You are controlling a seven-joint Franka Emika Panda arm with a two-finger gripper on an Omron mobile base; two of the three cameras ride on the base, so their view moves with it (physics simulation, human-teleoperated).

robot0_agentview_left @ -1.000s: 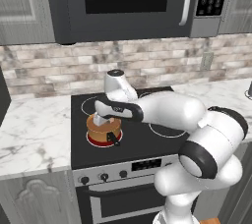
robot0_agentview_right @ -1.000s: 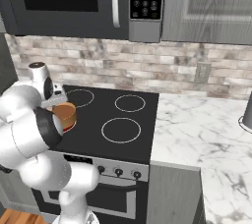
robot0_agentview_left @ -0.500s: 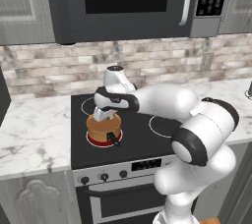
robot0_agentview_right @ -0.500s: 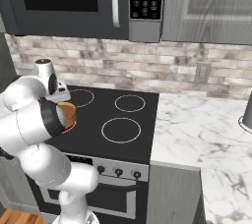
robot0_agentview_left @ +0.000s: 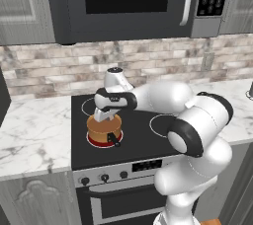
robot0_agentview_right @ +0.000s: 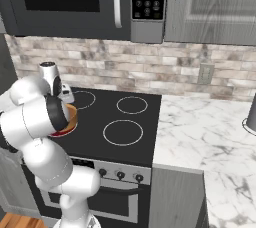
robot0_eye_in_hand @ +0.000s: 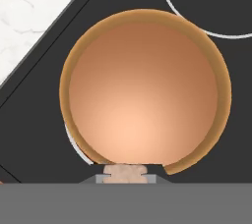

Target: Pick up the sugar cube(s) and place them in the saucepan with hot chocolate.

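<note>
One saucepan (robot0_agentview_left: 104, 129) stands on the front-left burner of the black glass cooktop (robot0_agentview_left: 133, 137): a short round copper-orange vessel with a stubby black handle (robot0_agentview_left: 114, 139) pointing toward the front edge. A red ring shows around its base. In the hand view the saucepan (robot0_eye_in_hand: 224, 95) appears as a thin copper rim around a flat, smooth brown surface, with white burner rings painted on the matte black glass beside it.

The claw (robot0_agentview_left: 105, 116) hangs directly above the saucepan, close over its rim, at the end of the glossy white arm with dark joints. At the bottom of the hand view a small pale tan cube-like piece, the sugar cube (robot0_eye_in_hand: 124, 172), sits between the finger tips just over the near rim; the claw appears closed on it, though the tips themselves are mostly hidden.

In the right base view the saucepan (robot0_agentview_right: 71, 117) is largely covered by the arm's white elbow.

White marble-veined countertop (robot0_agentview_left: 29, 135) flanks the cooktop on both sides. A mottled grey-brown brick backsplash (robot0_agentview_left: 49, 68) runs behind, under a dark microwave (robot0_agentview_left: 128, 2). Round oven knobs (robot0_agentview_left: 104, 177) line the steel front panel.
</note>
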